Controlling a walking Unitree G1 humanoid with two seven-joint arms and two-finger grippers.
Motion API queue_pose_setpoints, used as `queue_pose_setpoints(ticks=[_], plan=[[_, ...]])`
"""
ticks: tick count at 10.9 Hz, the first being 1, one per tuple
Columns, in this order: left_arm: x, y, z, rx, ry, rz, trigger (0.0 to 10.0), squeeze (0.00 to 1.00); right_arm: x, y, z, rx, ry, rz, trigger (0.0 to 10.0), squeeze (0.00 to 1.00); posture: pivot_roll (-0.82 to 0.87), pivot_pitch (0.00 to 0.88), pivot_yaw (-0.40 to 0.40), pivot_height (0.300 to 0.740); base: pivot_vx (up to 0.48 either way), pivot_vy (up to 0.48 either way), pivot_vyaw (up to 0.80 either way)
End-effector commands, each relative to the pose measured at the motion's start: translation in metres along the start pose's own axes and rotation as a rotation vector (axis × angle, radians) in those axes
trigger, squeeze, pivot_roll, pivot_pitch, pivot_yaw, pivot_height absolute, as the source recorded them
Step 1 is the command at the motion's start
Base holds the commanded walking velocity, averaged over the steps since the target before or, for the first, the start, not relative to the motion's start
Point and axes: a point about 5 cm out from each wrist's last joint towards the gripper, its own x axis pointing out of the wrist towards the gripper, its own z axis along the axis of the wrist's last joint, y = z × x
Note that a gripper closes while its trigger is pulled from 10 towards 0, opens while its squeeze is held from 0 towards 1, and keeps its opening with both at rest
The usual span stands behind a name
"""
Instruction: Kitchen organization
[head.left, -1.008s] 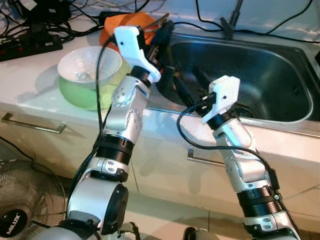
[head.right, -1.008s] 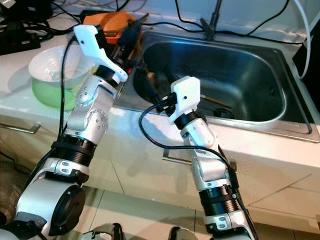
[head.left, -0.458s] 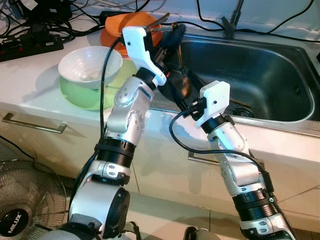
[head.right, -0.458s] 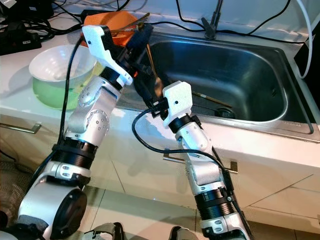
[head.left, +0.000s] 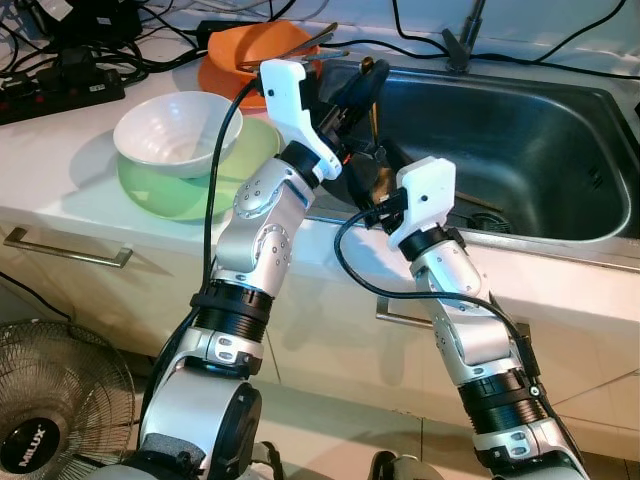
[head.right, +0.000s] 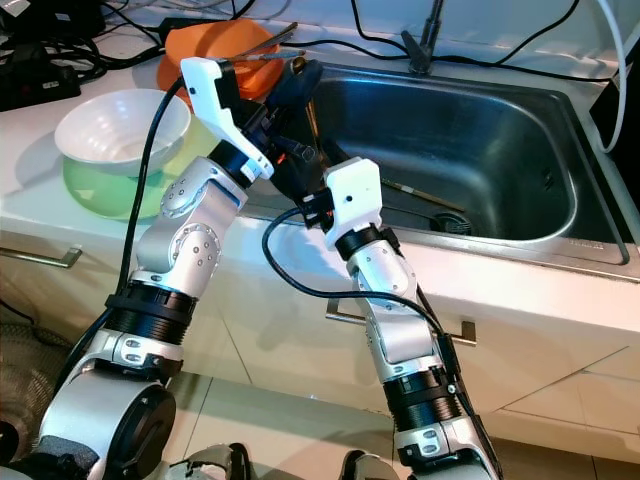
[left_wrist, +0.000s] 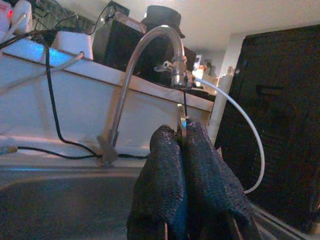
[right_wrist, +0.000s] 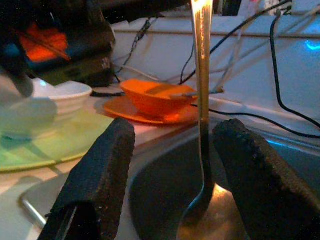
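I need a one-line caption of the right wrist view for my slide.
Open right gripper flanks an upright spoon above the sink, with an orange bowl behind.

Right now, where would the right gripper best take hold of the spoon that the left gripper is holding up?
Probably the bare handle just above the bowl. The spoon hangs upright from the left gripper, between the right gripper's open fingers, so closing from either side should work.
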Motion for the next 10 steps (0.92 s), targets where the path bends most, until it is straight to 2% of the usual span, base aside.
queue_pose_setpoints(ticks=[1,3,4,5,10], plan=[[0.000,-0.004,0.000,-0.003,0.008,-0.030,10.0,0.00,0.003,-0.002,-0.004,-0.021,0.020,-0.017,10.0,0.00,0.06,0.102,0.043,0.740,0.000,0.000,0.00],[-0.001,-0.004,0.001,-0.002,0.014,-0.038,10.0,0.00,0.004,-0.004,-0.013,-0.032,0.064,-0.044,9.8,0.00,0.07,0.101,0.041,0.740,0.000,0.000,0.00],[-0.001,-0.004,0.002,0.000,0.015,-0.038,10.0,0.00,0.006,-0.006,-0.015,-0.016,0.071,-0.067,0.5,0.00,0.07,0.101,0.042,0.740,0.000,0.000,0.00],[-0.001,-0.003,0.002,0.001,0.017,-0.040,10.0,0.00,0.009,-0.007,-0.014,-0.006,0.057,-0.078,0.0,0.00,0.07,0.100,0.041,0.740,0.000,0.000,0.00],[-0.002,-0.003,0.000,0.007,0.027,-0.043,10.0,0.00,0.015,-0.008,-0.006,0.020,0.008,-0.094,0.0,0.00,0.07,0.101,0.041,0.740,0.000,0.000,0.00]])
